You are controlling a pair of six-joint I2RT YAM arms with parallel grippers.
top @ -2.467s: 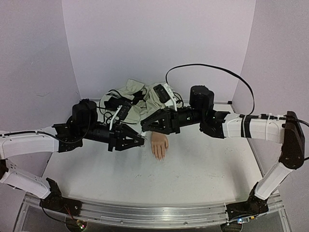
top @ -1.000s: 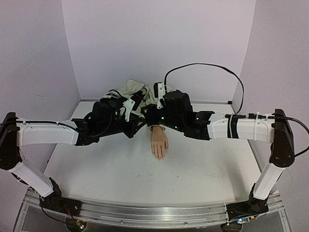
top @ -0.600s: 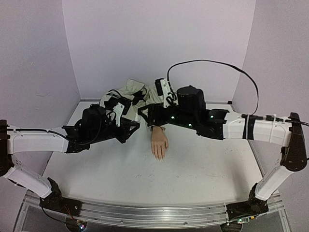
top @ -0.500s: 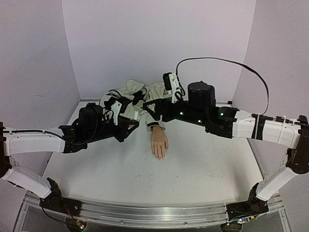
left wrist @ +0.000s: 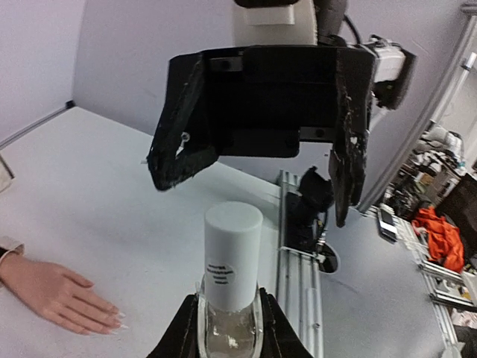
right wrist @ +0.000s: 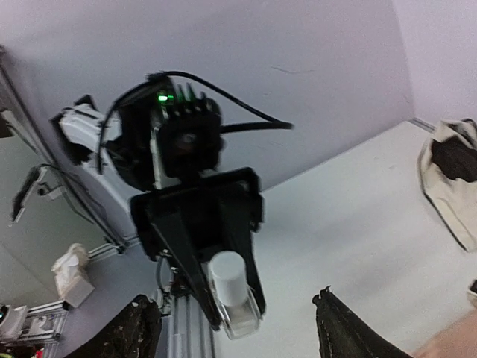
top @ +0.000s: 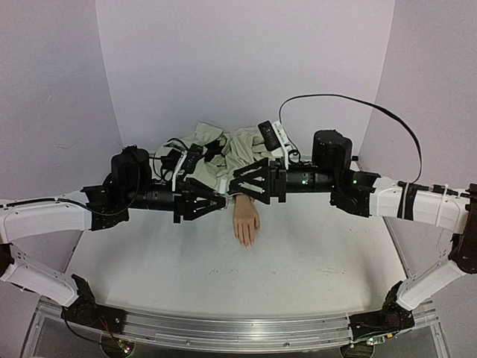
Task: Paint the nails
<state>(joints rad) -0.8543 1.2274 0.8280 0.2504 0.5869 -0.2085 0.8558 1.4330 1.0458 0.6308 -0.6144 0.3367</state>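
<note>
Nails (top: 246,242) tip the mannequin hand (top: 246,221) lying palm-down on the table (top: 313,253), just below both grippers. Left gripper (top: 218,203) is clenched on a white-capped bottle (left wrist: 232,257); right gripper (top: 237,185) faces it, jaws spread wide

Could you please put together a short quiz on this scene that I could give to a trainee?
1. What does the left gripper hold? A) a brush B) a bottle C) nothing
2. True or false: the right gripper is clamped on the bottle's cap.
3. Fill in: the mannequin hand lies on the table with its fingers pointing toward the ___ edge.
Key: 1 B. 2 False: its jaws stand open, clear of the cap. 3 near.
</note>
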